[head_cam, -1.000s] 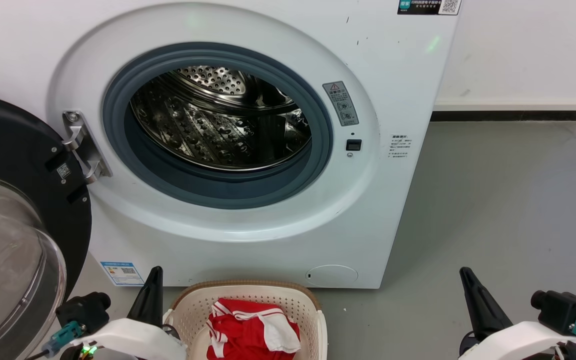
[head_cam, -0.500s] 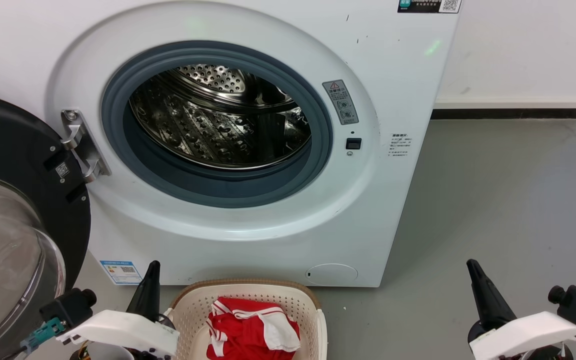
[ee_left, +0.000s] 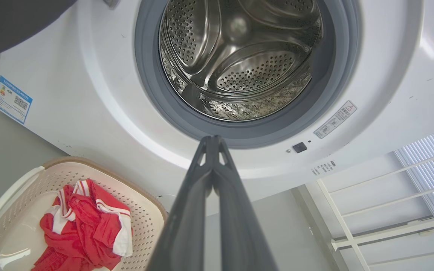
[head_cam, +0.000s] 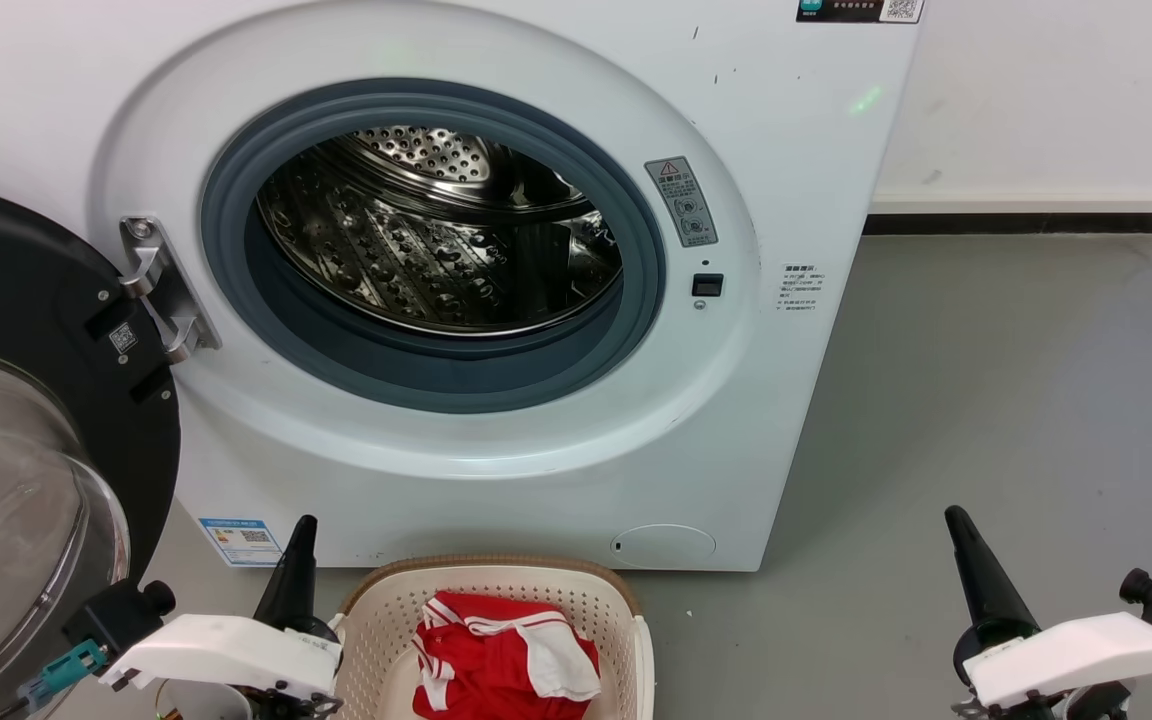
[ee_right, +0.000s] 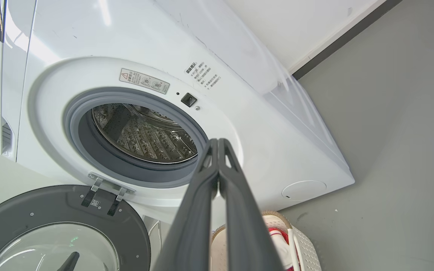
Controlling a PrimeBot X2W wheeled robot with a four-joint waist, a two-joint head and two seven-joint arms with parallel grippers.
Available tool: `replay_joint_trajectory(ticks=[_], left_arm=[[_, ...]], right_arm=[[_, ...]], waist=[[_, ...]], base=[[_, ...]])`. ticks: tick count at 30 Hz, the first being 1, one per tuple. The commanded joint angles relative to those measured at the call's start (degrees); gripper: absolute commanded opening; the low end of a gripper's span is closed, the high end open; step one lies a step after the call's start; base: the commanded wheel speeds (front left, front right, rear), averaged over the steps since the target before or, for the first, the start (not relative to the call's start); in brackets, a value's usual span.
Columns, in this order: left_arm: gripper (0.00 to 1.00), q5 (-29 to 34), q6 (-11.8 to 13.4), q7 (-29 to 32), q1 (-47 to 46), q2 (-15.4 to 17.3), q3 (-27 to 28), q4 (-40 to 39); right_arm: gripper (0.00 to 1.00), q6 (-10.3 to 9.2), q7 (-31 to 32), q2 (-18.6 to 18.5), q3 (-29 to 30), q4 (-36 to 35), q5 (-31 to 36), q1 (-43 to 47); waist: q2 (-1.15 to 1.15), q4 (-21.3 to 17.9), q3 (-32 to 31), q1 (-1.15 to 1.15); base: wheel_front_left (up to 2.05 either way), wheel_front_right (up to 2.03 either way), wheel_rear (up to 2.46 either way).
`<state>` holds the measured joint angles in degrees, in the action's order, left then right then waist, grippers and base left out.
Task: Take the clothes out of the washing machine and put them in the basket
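Observation:
The white washing machine [head_cam: 456, 470] stands with its porthole open, and the steel drum [head_cam: 436, 230] shows only bare metal. Red clothes [head_cam: 501, 660] with white stripes and a white panel lie heaped in the cream basket [head_cam: 376, 610] on the floor before the machine; the clothes [ee_left: 85, 226] and basket [ee_left: 21, 188] sit at the lower left of the left wrist view. My left gripper [head_cam: 304, 525] is shut, just left of the basket, holding nothing. My right gripper [head_cam: 956, 518] is shut too, far right over bare floor. Both pairs of fingers [ee_left: 213, 180] [ee_right: 219, 180] press together.
The black-framed glass door [head_cam: 26, 420] hangs wide open at the left, close to my left arm. Grey floor [head_cam: 1016, 400] stretches to the right of the machine up to a white wall with a dark skirting [head_cam: 1016, 228].
Both arms have drawn slightly apart: the left gripper slid slightly left, the right one further right. The camera has tilted a little, shifting the machine up.

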<state>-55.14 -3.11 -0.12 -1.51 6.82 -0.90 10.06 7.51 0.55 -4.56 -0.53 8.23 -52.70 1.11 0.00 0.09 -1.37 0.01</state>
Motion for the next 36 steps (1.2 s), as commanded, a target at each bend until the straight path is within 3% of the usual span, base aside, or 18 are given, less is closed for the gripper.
replay_joint_trajectory(ticks=[1,36], left_arm=[[0.00,-1.5,-0.4,0.3,-1.5,0.1,0.7,-0.3],[0.00,-21.1,-2.6,3.9,-3.5,-2.2,4.5,2.1]], right_arm=[[0.00,-0.01,0.1,-0.4,0.3,-0.2,-1.9,-2.0],[0.00,-0.02,2.1,-0.4,2.5,3.0,-23.9,-5.1]], waist=[[0.00,0.0,0.0,0.00],[0.00,0.0,0.7,0.00]], base=[[0.00,0.00,0.00],[0.00,0.00,0.00]])
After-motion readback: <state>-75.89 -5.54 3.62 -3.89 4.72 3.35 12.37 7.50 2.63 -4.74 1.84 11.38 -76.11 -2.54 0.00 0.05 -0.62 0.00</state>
